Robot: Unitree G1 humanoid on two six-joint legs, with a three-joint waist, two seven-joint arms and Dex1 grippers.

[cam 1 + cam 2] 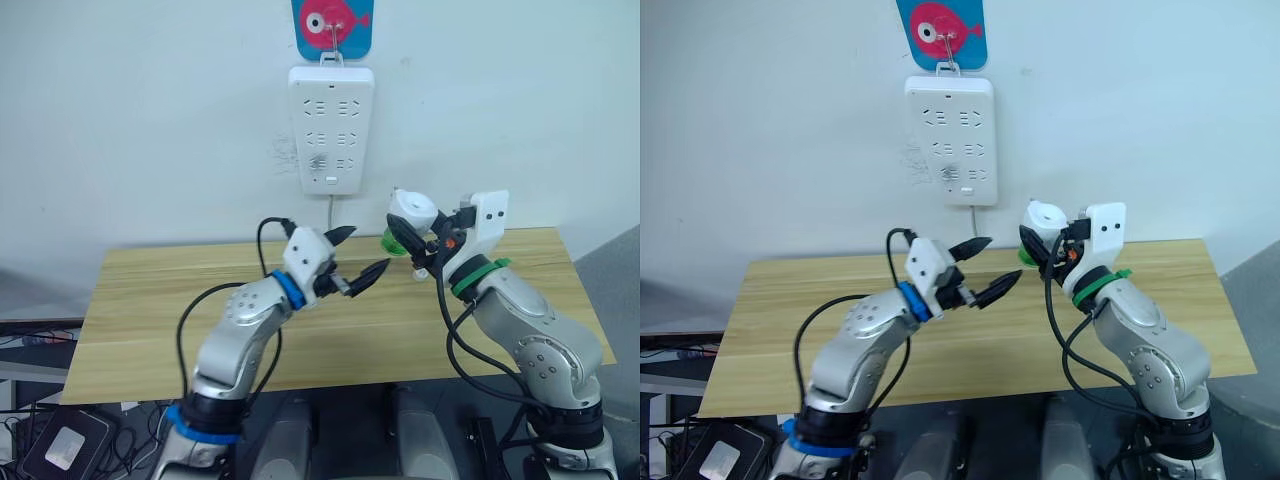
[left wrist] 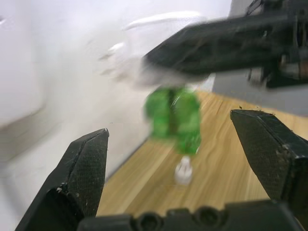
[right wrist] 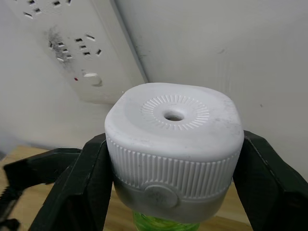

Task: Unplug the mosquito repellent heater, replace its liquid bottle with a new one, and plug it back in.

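Right wrist view shows the right gripper pinching the mosquito repellent heater, unplugged, green bottle still attached, at five o'clock from the power strip. The left gripper, jaws spread, probably must next grasp and unscrew that bottle.

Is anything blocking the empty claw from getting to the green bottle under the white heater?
Nothing visible does. The left gripper is open, pointing at the green bottle, with only air between them. The right gripper holds the mosquito repellent heater above the wooden table, below the power strip.
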